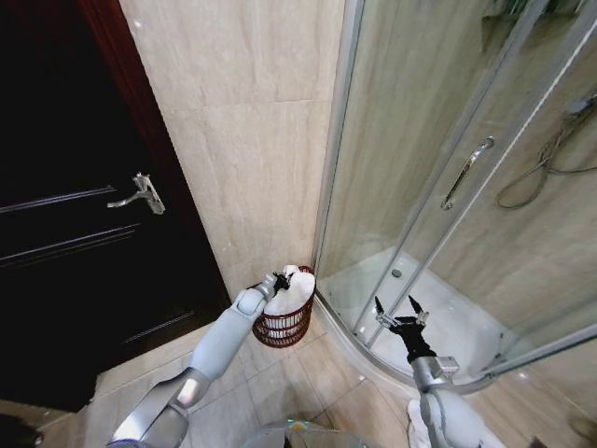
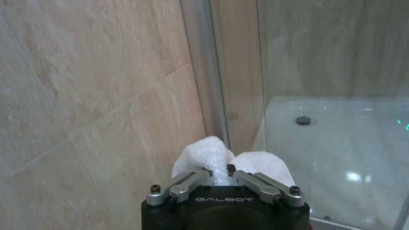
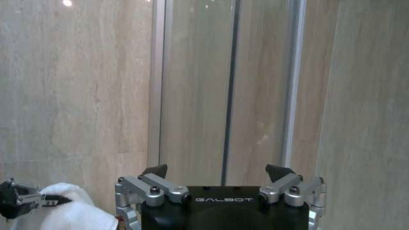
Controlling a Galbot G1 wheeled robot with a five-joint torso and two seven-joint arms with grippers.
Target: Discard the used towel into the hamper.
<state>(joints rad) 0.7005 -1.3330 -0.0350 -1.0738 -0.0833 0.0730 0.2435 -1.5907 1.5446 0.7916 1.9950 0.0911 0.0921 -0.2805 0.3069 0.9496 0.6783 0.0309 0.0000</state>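
"GALBOT" is printed on both wrists. In a beige-tiled bathroom, a glass shower enclosure (image 1: 448, 187) stands apart from a dark door (image 1: 65, 224). The hamper (image 1: 284, 322) sits on the floor between them. The left tool (image 1: 278, 280), arm outstretched, pinches the white towel (image 2: 211, 155) above it. The right tool (image 1: 399, 313) hovers wide open, empty.
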